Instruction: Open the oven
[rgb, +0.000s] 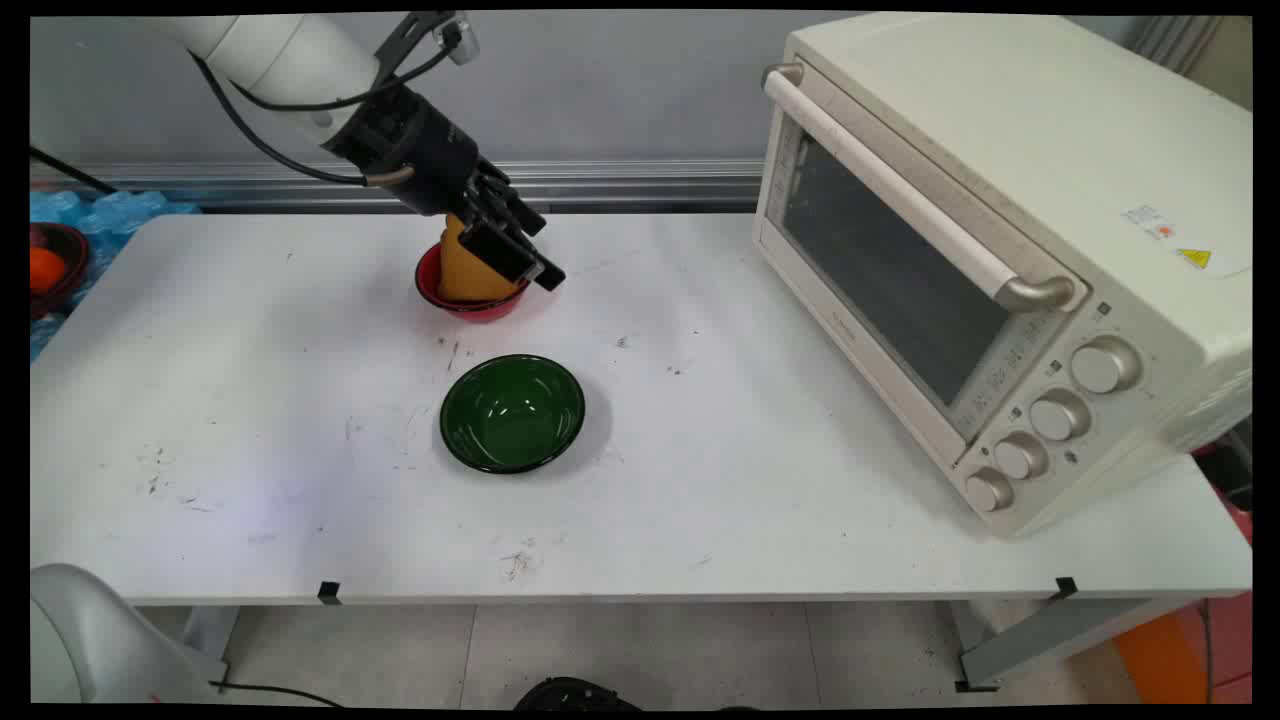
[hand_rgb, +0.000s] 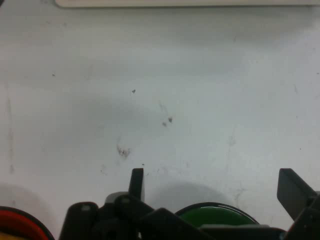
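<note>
The gripper (rgb: 520, 262) is held wide open, empty, high over the table, to one side of the red bowl (rgb: 440, 292) containing an orange object (rgb: 462, 270); a green bowl (rgb: 512, 412) is seen at 6 o'clock. No lettering on the toaster oven (rgb: 1000, 250) can be read.

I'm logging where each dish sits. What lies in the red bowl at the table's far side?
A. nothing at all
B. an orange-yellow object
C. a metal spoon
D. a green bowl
B: in the main view an orange-yellow object stands in the red bowl, to one side of the gripper; the green bowl sits apart, nearer the camera.
</note>
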